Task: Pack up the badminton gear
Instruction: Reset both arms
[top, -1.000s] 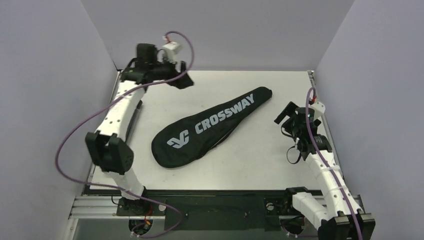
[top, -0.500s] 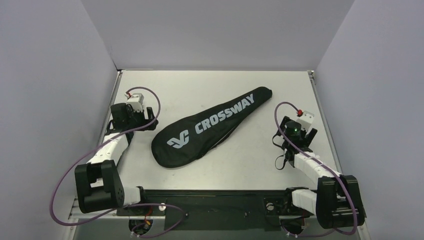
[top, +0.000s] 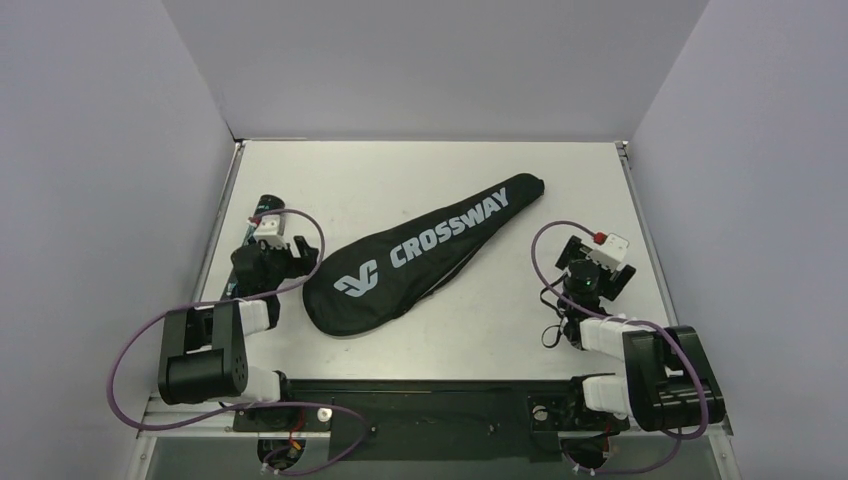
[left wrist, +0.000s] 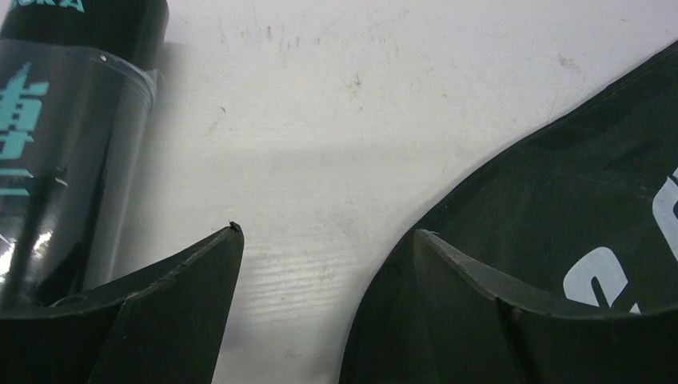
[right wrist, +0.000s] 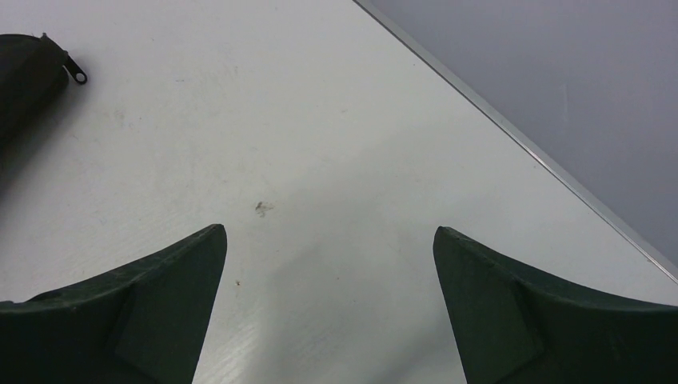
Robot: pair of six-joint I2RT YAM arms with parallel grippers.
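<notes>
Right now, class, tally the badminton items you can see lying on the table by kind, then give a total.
Racket bag: 1
Black tube with teal print: 1
Loose rackets or shuttlecocks in view: 0
Total: 2

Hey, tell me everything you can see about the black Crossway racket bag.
The racket bag is a black teardrop of soft-looking fabric, with pale CROSSWAY lettering and a logo on its upper face. It lies flat on the white table, set diagonally, with its wide end toward the near left and its narrow end toward the far right. A zipper pull lies at the narrow tip. The bag looks closed, so its contents are hidden. Nothing lies on top of it.
</notes>
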